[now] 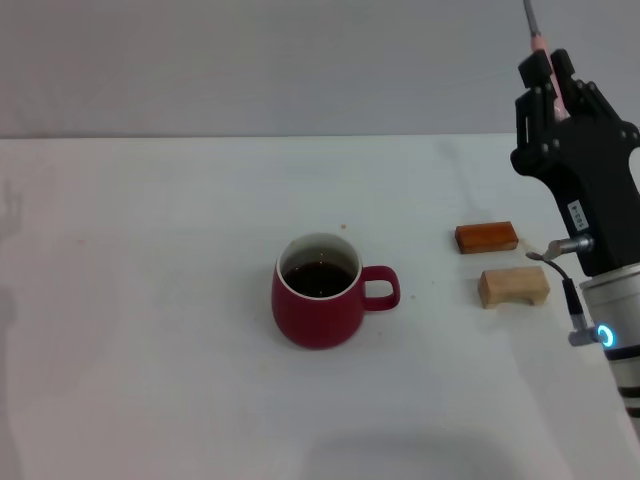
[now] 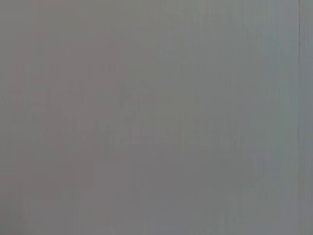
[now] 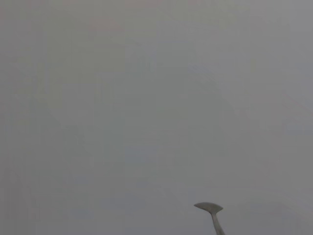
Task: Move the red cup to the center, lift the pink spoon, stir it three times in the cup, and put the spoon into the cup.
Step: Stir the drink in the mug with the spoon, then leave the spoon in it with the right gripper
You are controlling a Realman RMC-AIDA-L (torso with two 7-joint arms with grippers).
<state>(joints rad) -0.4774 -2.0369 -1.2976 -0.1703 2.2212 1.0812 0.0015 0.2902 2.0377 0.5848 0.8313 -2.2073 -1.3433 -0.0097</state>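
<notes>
**Spoon lifted and held high; stirring not begun**

Head view: the red cup (image 1: 319,292) stands near the middle of the white table (image 1: 150,300), handle toward the robot's right, dark liquid inside. That placement looks done, as far as I can judge. The right gripper (image 1: 553,88) is raised at the right edge, well above and to the right of the cup, clamped on the pink spoon (image 1: 541,52), whose pink handle sits between the fingers while the grey neck points upward out of the frame. So the lift appears complete; carrying the spoon over the cup, turning its bowl downward, three stirs and leaving it in the cup remain. A reddish-brown block (image 1: 487,237) and a pale wooden block (image 1: 514,286) lie on the table between cup and arm, close to each other. The table is plain white, with a grey wall behind. The left arm is not seen.

Left wrist view: only a blank grey surface; no gripper, no objects.

Right wrist view: the spoon's grey metal bowl (image 3: 209,207) and neck show against the same featureless grey; the fingers are not visible here.
</notes>
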